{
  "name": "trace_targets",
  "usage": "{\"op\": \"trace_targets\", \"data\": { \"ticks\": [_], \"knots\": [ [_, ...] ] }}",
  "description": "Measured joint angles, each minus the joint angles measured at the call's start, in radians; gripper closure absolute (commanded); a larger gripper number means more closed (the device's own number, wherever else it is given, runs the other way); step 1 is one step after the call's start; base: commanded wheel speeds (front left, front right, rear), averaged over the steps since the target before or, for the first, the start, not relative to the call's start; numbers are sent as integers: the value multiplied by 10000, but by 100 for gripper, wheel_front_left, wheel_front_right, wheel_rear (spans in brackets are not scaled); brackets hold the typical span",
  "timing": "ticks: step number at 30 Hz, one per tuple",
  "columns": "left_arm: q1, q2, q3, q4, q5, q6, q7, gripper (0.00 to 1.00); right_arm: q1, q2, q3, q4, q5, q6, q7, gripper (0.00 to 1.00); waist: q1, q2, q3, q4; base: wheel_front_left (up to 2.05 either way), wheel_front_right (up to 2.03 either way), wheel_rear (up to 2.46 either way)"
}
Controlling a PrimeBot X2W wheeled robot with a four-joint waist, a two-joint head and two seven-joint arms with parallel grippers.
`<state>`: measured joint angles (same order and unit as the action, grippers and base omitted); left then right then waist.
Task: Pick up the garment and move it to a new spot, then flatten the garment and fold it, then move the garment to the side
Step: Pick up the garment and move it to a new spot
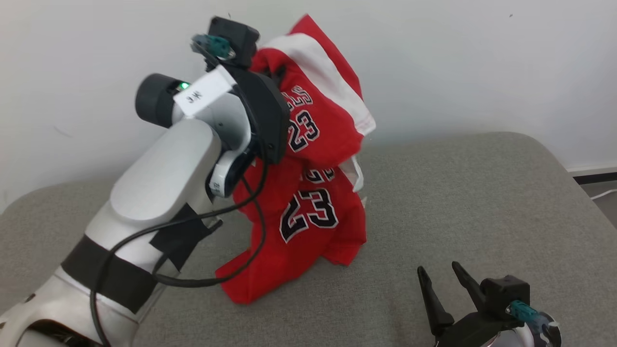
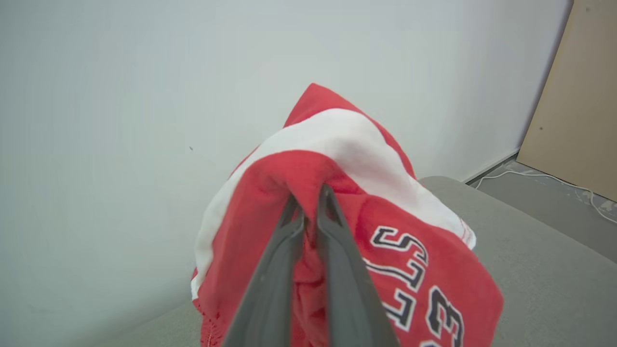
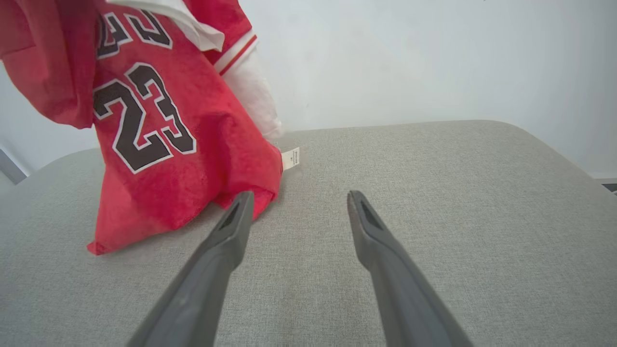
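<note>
Head view: the garment (image 1: 313,193), a red jersey numbered 23, was seen hanging in a crumpled column from the raised left arm (image 1: 183,159). Its lower hem was resting on the grey cushion (image 1: 482,202). The lift was judged partial, so the carry to a new spot was not yet clear of the surface. The right gripper (image 1: 436,266) was held low at the near right, jaws apart, nothing between them.

Left wrist view: the left gripper (image 2: 308,193) was found clamped on a bunched fold of red cloth near the white band. A pinch at the upper edge was presumably chosen so the rest would drop free.

Right wrist view: the open fingers (image 3: 226,231) were pointed along bare cushion. One tip lay just beside the jersey's lower corner, near a small white label (image 3: 291,158). It was judged to be waiting for a second grasp.
</note>
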<state>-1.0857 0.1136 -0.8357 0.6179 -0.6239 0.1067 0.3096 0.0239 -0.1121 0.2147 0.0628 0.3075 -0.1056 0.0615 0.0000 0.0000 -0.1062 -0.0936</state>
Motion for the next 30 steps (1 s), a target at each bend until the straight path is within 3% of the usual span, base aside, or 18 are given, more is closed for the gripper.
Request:
{"op": "trace_targets", "data": {
  "ticks": [12, 20, 23, 24, 26, 28, 30],
  "knots": [
    [5, 88, -163, 61, 351, 77, -19, 100, 104, 15, 104, -2, 2, 0, 0, 0, 0, 0, -80, 68, 0, 0, 0],
    [2051, -13, -1041, 418, 330, 69, 362, 100, 104, 63, 291, -29, 0, 13, 88, 0, 1, 0, 160, -69, 0, 0, 0],
    [2572, -100, -1204, 483, 142, -238, 420, 100, 101, 52, 288, -36, 0, 13, 92, 0, 1, 0, 277, -148, 0, 0, 0],
    [2675, -123, -1333, 502, 148, -341, 420, 70, 100, 50, 286, -38, 0, 13, 92, 0, 1, 1, 316, -174, 0, 0, 0],
    [2764, -150, -1413, 514, 146, -453, 416, 0, 99, 46, 284, -38, 0, 13, 92, 0, 1, 1, 355, -197, 0, 0, 0],
    [2855, -167, -1666, 629, 146, -907, 387, 0, 87, 33, 247, -21, 0, 13, 96, 0, 1, 1, 449, -258, 0, 0, 0],
    [2947, -150, -1779, 633, 146, -1062, 389, 0, 86, 31, 238, 2, 0, 13, 98, 0, 1, 1, 477, -275, 0, 0, 0]
  ]
}}
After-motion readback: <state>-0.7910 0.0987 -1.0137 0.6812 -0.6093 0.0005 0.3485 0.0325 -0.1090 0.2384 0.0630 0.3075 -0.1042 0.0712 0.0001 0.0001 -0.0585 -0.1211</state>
